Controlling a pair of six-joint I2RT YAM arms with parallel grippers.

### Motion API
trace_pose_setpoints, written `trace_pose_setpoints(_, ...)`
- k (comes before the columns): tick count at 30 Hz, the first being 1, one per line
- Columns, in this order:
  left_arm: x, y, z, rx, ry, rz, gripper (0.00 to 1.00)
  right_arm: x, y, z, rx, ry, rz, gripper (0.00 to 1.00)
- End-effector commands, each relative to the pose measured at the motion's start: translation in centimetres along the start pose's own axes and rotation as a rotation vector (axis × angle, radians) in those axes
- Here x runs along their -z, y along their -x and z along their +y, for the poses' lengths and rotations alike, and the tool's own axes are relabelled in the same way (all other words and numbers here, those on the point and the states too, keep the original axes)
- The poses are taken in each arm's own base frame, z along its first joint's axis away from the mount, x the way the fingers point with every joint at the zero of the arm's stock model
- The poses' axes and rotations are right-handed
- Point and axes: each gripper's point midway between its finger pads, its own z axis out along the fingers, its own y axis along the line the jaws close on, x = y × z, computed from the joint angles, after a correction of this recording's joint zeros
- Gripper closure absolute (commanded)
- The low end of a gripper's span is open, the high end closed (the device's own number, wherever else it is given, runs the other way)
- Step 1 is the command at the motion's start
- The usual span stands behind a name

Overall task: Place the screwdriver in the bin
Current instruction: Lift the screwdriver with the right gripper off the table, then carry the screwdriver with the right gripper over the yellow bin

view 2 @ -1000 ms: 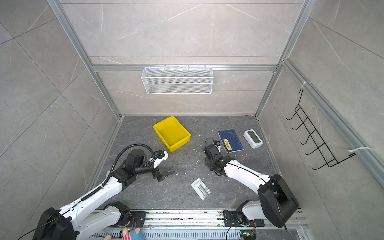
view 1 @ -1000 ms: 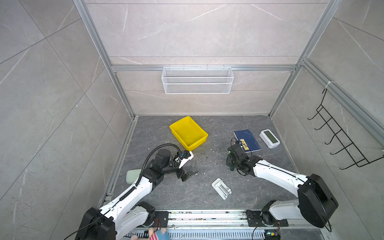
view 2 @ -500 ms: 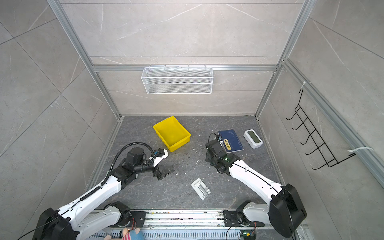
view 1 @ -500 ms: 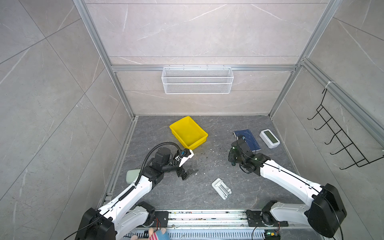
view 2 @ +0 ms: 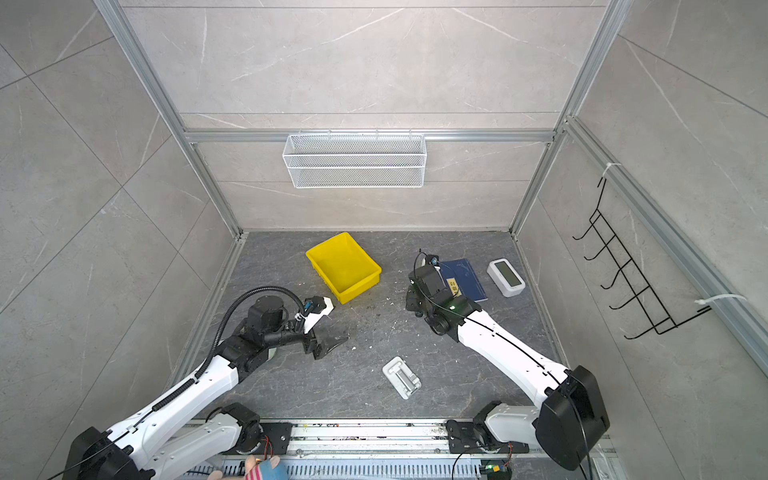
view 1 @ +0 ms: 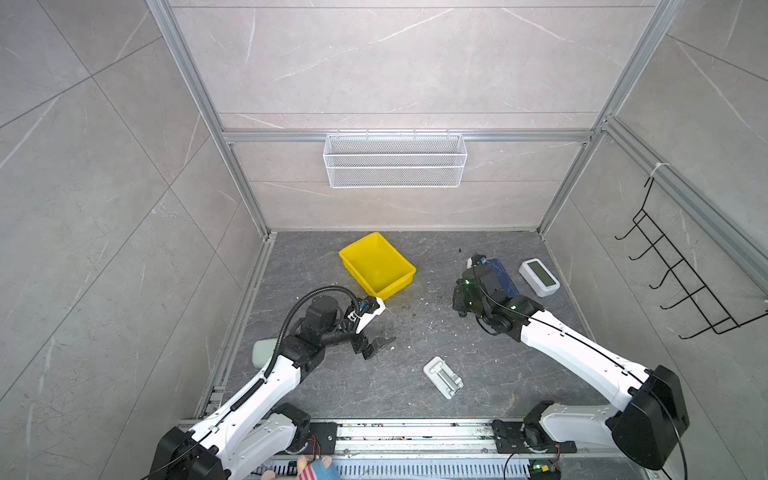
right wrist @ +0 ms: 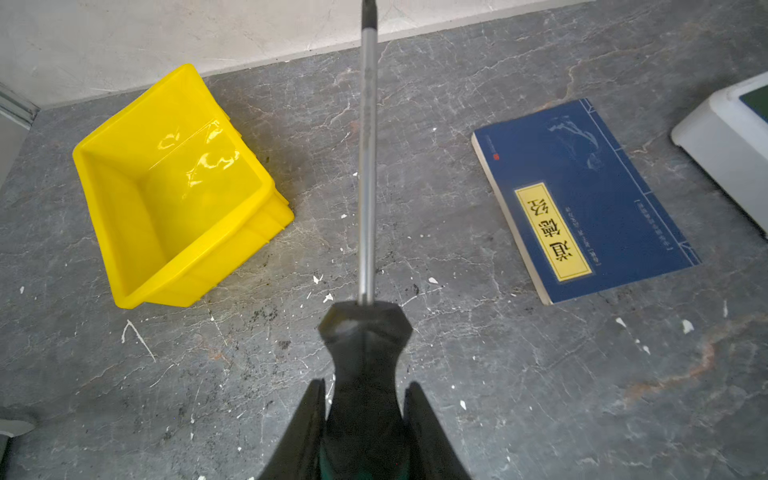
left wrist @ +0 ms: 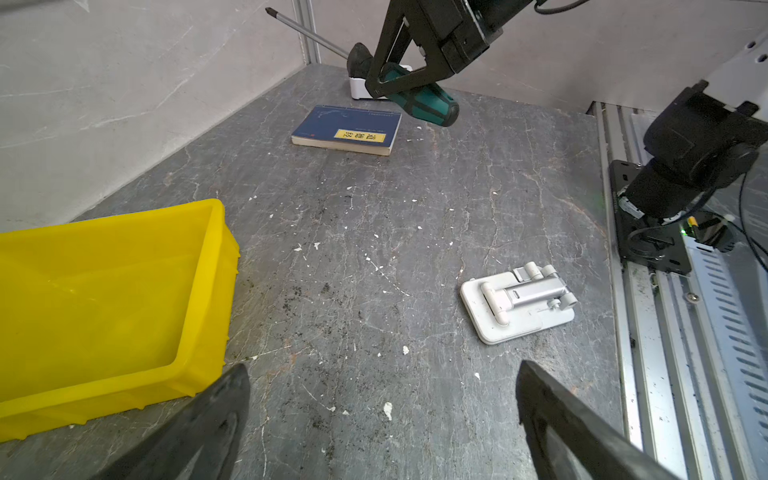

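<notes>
Clamped tight on the screwdriver by its green-and-black handle with the right gripper, raised off the floor, to the right of the bin and apart from it, with the shaft aimed toward the back wall. Spread wide at the left gripper, holding nothing, just in front of the bin.

The bin is bright glossy yellow. The screwdriver has a dark green and black handle and a silvery grey shaft. The book is navy with a yellow label bearing black characters. The floor is dark grey, veined and flecked white. The wire basket is white mesh.
</notes>
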Motion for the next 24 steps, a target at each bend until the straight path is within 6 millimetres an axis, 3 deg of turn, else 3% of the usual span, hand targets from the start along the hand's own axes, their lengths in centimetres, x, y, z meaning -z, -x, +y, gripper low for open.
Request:
trace_pose_setpoints(1, 0.5, 1.0, 0.4, 0.008, 0.041, -0.036, 0.00, 0.1, 1.6, 2.0, 0.030, 0.050, -0.027, 1.00)
trace_pose_setpoints(12, 1.3, 0.6, 2.8, 0.115, 0.191, -0.002, 0.00, -1.8, 3.0, 6.9, 0.075, 0.170, -0.021, 1.00)
trace_pose_setpoints(24, 2.5, -0.4, 5.8, 0.200, 0.334, -0.037, 0.00, -5.8, 4.6, 14.5, 0.204, 0.348, -0.001, 1.00)
